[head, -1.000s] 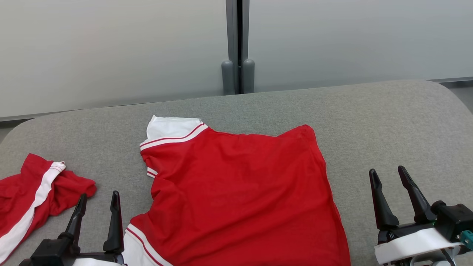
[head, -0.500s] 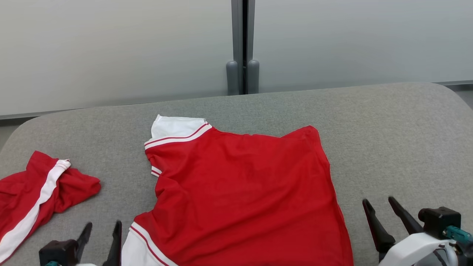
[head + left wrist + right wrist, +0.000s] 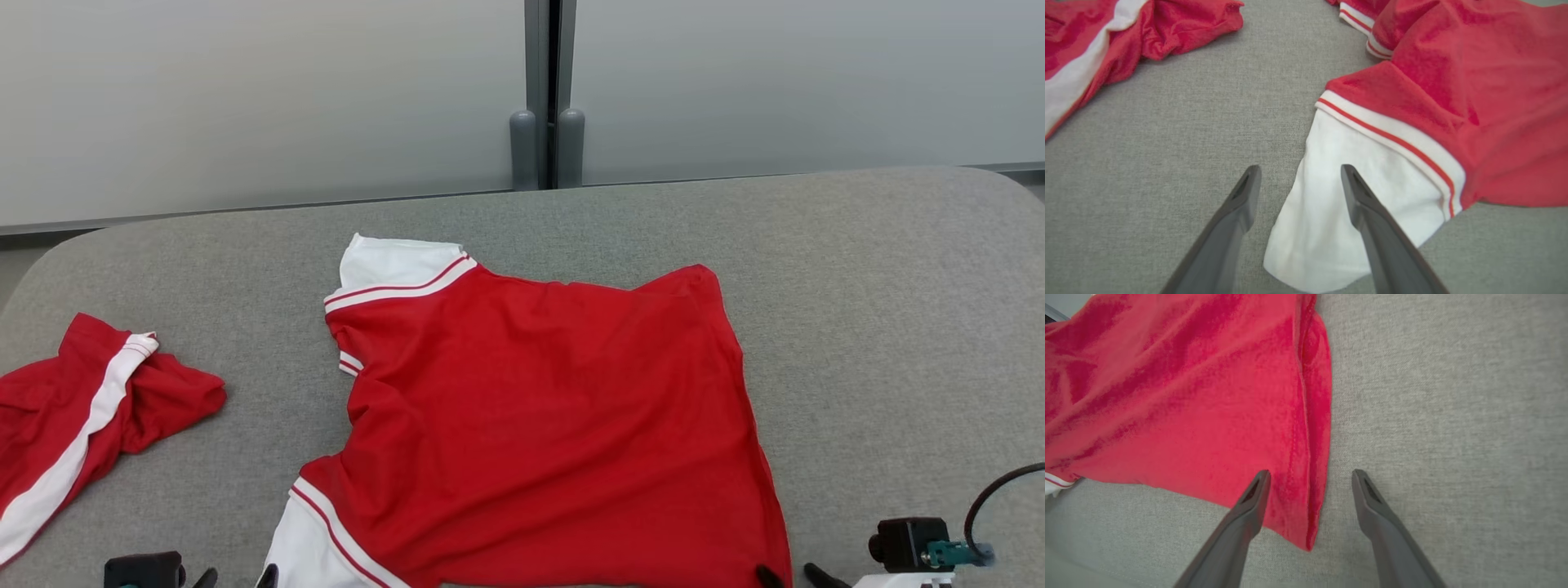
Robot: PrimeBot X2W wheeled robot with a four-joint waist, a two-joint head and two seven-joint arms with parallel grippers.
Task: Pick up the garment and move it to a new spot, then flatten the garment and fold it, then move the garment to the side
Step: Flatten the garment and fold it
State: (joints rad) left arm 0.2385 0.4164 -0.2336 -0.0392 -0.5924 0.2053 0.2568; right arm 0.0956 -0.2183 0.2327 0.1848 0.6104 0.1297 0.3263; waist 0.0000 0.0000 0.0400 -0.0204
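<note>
Head view, garment: we see the red garment (image 3: 539, 408) spread across the middle of the grey cushion (image 3: 898, 327), with one white sleeve (image 3: 306, 555) at its near left corner.
Head view, neighbour: a second red garment (image 3: 82, 408) with a white stripe lies bunched at the far left, apart from the first.
Head view, grippers: the fingertips and parts of the bodies of the left gripper (image 3: 237, 578) and right gripper (image 3: 790, 578) peek in at the bottom edge.
Left wrist view, left gripper: the fingers are spread wide and grip nothing. The white sleeve's edge lies between them, and we cannot tell if they touch it.
Right wrist view, right gripper: it is spread wide and empty too, straddling the garment's hem corner (image 3: 1306, 522), with one finger over red cloth and the other over bare cushion.
</note>
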